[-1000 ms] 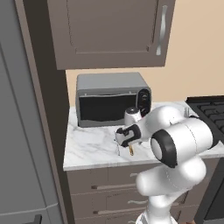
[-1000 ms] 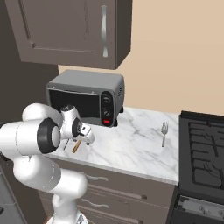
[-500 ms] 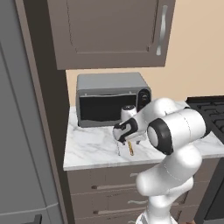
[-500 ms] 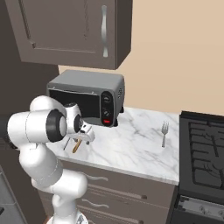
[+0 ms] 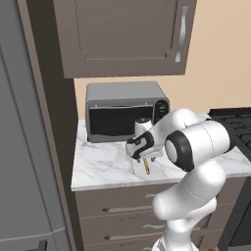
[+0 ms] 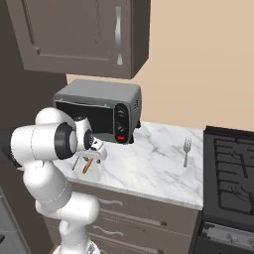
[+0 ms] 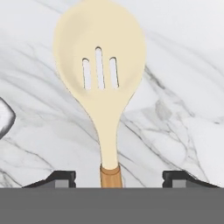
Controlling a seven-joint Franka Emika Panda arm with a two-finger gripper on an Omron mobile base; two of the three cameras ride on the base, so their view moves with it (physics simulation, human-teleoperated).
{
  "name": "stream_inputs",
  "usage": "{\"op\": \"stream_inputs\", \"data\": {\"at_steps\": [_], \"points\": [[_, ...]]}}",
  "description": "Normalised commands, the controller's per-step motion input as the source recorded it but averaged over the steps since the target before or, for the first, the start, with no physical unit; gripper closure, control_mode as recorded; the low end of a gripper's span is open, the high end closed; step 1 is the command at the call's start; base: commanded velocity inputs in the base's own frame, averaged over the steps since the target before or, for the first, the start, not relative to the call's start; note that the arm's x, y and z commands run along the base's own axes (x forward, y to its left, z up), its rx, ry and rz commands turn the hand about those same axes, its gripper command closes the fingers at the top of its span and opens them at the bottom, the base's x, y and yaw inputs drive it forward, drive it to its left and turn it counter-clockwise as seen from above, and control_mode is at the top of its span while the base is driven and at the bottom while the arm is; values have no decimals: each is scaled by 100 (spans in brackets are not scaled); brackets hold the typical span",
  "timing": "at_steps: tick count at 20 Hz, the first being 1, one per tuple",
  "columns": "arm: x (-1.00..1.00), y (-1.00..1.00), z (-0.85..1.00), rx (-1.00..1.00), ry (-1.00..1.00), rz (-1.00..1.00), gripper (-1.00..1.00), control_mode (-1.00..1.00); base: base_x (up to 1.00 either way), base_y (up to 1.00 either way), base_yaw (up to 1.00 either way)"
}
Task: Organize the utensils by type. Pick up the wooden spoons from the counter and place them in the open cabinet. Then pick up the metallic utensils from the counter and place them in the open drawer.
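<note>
Left base view, biggest things first: closed upper cabinet (image 5: 125, 37) overhead, grey toaster oven (image 5: 126, 110) at the back of the marble worktop (image 5: 98, 166), white arm bent low over its front edge. Hand view next: pincer (image 7: 113, 177) set wide, dark tips standing well apart on either side of the orange-brown handle, not touching it. Between them, the shorter wooden spoon (image 7: 101, 83) (pale slotted bowl, three slits), lying flat on the marble with its handle toward the hand. Farther right in the right base view, a small silvery fork (image 6: 186, 150), near the stove (image 6: 230, 173). Step in hand, by the look of it: first pick of the wooden spoons, approach lined up, grasp not yet made. Next move likely calls for a short descent, a squeeze on the handle, then a lift toward a cabinet (no open one seen from here)
</note>
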Motion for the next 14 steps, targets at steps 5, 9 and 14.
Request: {"op": "stream_inputs", "data": {"at_steps": [5,9,14], "points": [[-7,-10,-22,5,0,0,100,-100,0,0,0],[-13,-29,1,19,0,0,100,-100,0,0,0],[-20,-15,32,21,0,0,100,-100,0,0,0]]}}
